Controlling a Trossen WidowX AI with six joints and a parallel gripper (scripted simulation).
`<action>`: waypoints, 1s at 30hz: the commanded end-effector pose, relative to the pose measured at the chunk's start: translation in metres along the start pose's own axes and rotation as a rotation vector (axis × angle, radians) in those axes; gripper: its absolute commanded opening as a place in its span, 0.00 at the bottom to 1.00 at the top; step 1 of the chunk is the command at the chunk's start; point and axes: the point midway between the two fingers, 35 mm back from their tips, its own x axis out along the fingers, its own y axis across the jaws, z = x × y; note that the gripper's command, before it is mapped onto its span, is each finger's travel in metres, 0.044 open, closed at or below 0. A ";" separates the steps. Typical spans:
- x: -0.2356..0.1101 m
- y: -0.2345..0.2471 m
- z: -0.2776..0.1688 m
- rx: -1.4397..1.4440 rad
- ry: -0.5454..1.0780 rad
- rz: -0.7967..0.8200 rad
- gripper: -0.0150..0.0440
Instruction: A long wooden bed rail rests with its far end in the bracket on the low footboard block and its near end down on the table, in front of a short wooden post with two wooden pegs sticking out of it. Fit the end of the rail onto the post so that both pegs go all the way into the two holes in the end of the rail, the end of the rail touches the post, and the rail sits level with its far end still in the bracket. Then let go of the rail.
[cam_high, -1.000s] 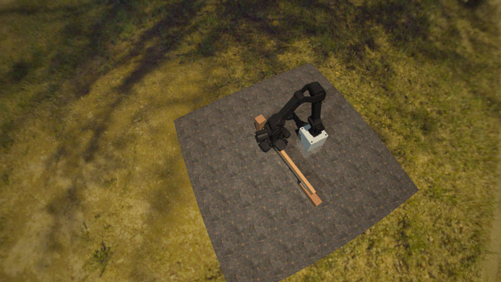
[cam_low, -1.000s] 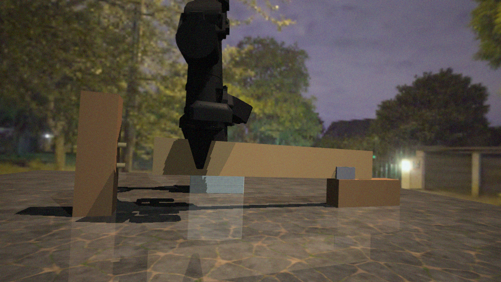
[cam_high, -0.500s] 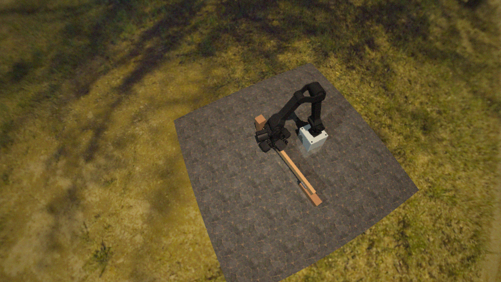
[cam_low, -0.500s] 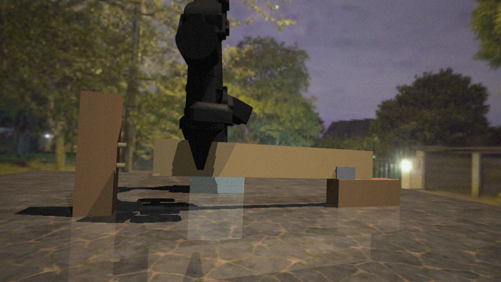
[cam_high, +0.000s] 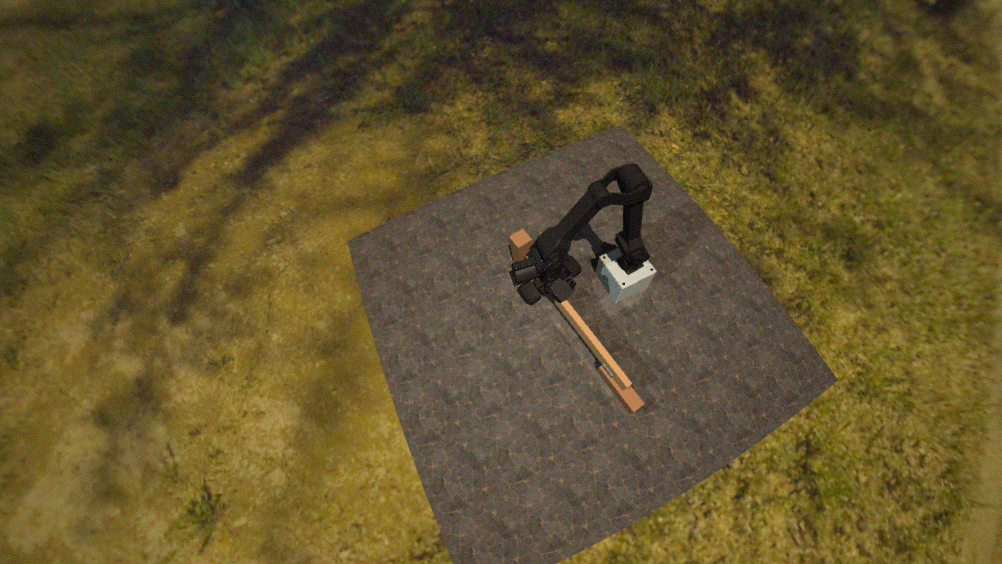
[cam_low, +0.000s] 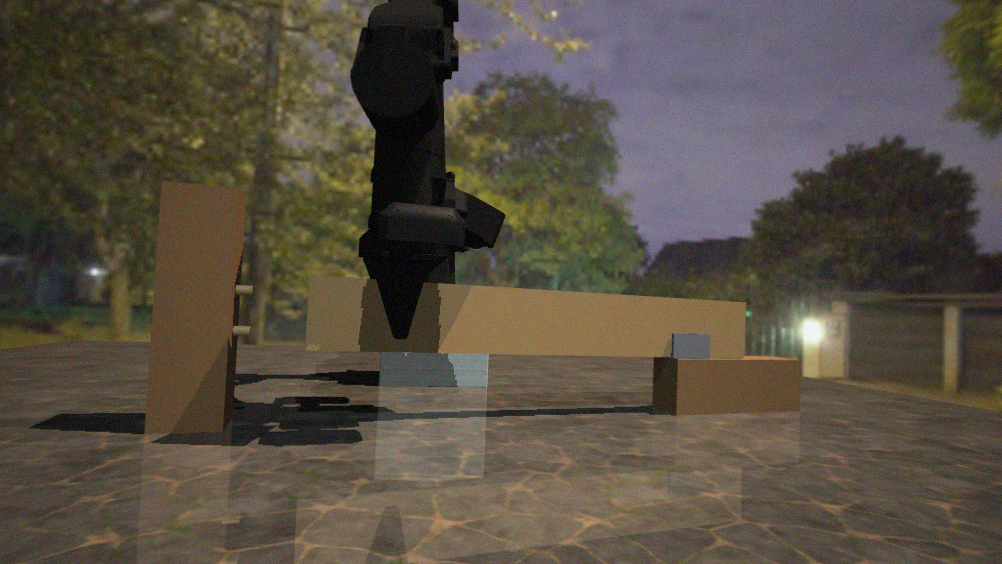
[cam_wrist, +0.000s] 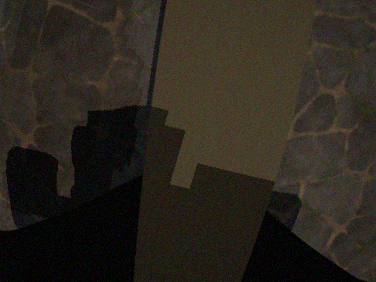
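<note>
The long rail (cam_high: 596, 343) (cam_low: 560, 322) (cam_wrist: 230, 90) is off the table at its near end and looks close to level. Its far end lies at the bracket (cam_low: 690, 346) on the footboard block (cam_high: 634, 400) (cam_low: 743, 385). My gripper (cam_low: 400, 332) (cam_wrist: 189, 190) is shut on the rail near its near end; the arm hides the fingers in the top view. The post (cam_high: 520, 238) (cam_low: 196, 301) stands upright to the left in the exterior view. Its upper peg (cam_low: 244, 288) and lower peg (cam_low: 241, 330) point at the rail's end, across a visible gap. The rail's holes are hidden.
The arm's white base block (cam_high: 627, 278) (cam_low: 434, 369) stands beside the rail, behind it in the exterior view. The stone-patterned table top (cam_high: 490, 420) (cam_low: 560, 490) carries the post and footboard block. Dark arm shadows fall between the post and the base block.
</note>
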 end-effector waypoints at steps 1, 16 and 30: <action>0.000 -0.001 0.000 0.001 -0.003 -0.003 0.25; 0.000 0.000 -0.003 0.001 -0.003 -0.003 0.25; -0.002 0.000 -0.007 0.001 -0.003 -0.003 0.25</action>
